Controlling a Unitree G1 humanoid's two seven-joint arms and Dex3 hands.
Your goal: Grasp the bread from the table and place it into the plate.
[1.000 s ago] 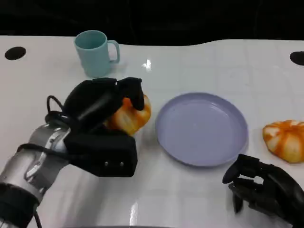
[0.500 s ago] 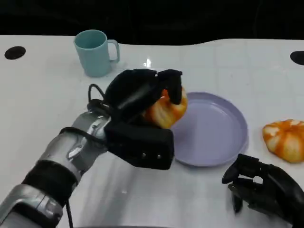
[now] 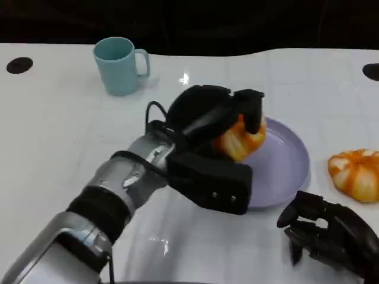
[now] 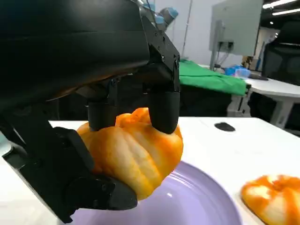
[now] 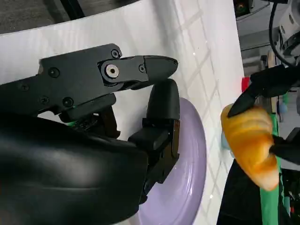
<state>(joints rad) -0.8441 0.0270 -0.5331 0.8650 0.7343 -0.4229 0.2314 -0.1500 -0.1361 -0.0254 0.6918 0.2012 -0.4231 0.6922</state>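
Nearest the robot in the head view, the right hand lies low at the table's near right edge, its dark fingers curled inward with nothing in them; part of it is cut off by the picture's corner. In the right wrist view the same hand shows its fingers bent over the white table, close beside the plate's rim, but whether they touch the surface cannot be told.

The left forearm reaches in from the lower left, and the left hand grips the bread from the side. The black fingers and the block of the wrist hide most of the bread in the head view. In the left wrist view the fingers press down on the top of the bread while a lower finger cups it from below, so it is held above the lavender plate, not resting on it.

The plate sits at centre right, its left half hidden behind the hand.

A second orange bread lies on the table to the right of the plate, apart from it and cut by the picture's edge.

Farther back to the left stands a teal mug, upright, with its handle to the right. Dark round holes mark the table's far corners.
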